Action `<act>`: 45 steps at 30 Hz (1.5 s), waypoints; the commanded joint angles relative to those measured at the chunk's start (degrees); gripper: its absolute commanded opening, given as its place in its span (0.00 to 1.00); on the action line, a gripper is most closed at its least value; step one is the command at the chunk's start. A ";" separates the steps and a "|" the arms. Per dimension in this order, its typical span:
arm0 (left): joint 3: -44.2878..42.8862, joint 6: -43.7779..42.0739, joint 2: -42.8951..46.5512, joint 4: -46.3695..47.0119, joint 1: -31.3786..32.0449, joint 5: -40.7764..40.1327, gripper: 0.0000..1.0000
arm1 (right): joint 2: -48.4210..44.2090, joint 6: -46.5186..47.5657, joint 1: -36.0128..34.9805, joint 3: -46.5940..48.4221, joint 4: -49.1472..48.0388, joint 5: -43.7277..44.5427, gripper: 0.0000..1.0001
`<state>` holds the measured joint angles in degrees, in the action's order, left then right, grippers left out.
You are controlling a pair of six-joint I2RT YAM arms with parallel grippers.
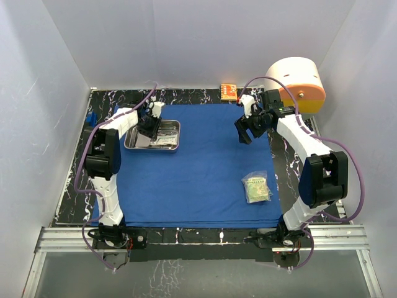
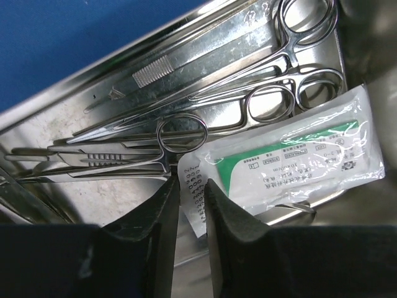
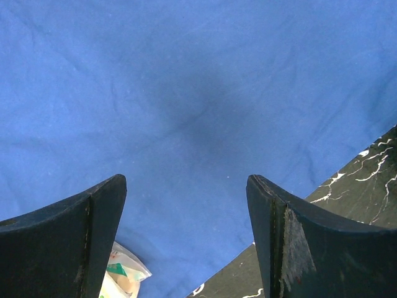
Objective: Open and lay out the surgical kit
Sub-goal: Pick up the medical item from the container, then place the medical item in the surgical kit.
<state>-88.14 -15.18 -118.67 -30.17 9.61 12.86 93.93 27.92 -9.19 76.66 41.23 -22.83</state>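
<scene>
High view, two wrist close-ups.
Top looks down on the table (image 1: 68,208); wrists peer close at tray (image 2: 62,121) and cloth (image 3: 186,93).

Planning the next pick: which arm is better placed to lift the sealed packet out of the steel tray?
Left. The left gripper is down in the steel tray, straddling the sealed packet at its corner. The right gripper hangs open over the blue cloth, away from the tray.
</scene>
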 commanded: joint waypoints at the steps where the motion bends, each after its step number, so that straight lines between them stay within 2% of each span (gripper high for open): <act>1: -1.68 0.09 -1.63 -2.26 0.63 2.19 0.19 | -2.13 -0.64 0.49 -0.57 -2.63 -1.02 0.77; 7: -3.62 -1.63 -0.95 -4.49 0.57 1.82 0.00 | -1.87 -0.76 0.56 -0.79 -2.74 -1.46 0.77; 21: -12.32 -7.90 5.55 -12.08 0.67 1.81 0.00 | -3.11 -1.56 0.54 1.90 -4.22 -1.32 0.75; 26: -15.85 -10.55 9.17 -17.14 0.67 5.81 0.00 | -3.15 -1.82 0.49 4.44 -4.32 -3.47 0.74; 32: -16.61 -11.63 17.57 -16.66 1.74 8.57 0.00 | -5.13 -2.32 0.49 3.29 -6.65 -2.33 0.72; 37: -17.56 -13.82 22.18 -18.32 5.22 11.68 0.00 | -6.12 -3.43 0.56 1.51 -7.58 -0.09 0.72; 45: -14.12 -13.64 24.14 -16.79 15.38 16.88 0.00 | -4.43 -9.79 1.90 -0.30 -8.26 8.05 0.72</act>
<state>-104.09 -28.60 -95.33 -45.98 21.02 24.73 89.95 22.37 -8.56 77.17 36.05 -19.81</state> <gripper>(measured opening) 0.007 0.721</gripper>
